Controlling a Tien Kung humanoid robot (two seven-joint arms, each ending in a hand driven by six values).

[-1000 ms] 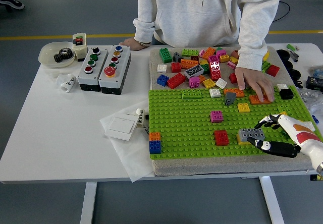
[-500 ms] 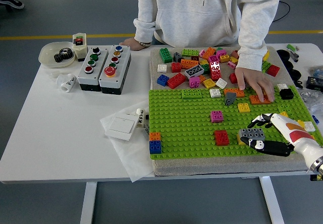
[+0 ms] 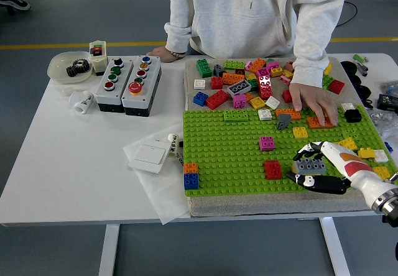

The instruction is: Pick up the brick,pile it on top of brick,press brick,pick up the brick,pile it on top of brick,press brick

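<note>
White table on a grey floor carries a green baseplate over its right half, seen from the head view.

At about 4 o'clock on the plate, the right hand comes in from the right edge with thumb below and fingers above a grey brick, half open over it. The brick is not lifted. The left hand is out of sight.

Judged from its look, the brick is light, rigid moulded plastic with smooth, slippery sides. A pinch across the two long sides should hold best, leaving the studded top free for pressing.

At 9 o'clock of the grey brick, just beside it, sits a red brick, a likely base for stacking. A pink brick lies near at 11 o'clock. At 12 o'clock a person's hand rests flat on an orange brick, near the robot's fingers and a possible obstruction. Loose bricks crowd the far edge. Button boxes stand well apart at 10 o'clock.
</note>
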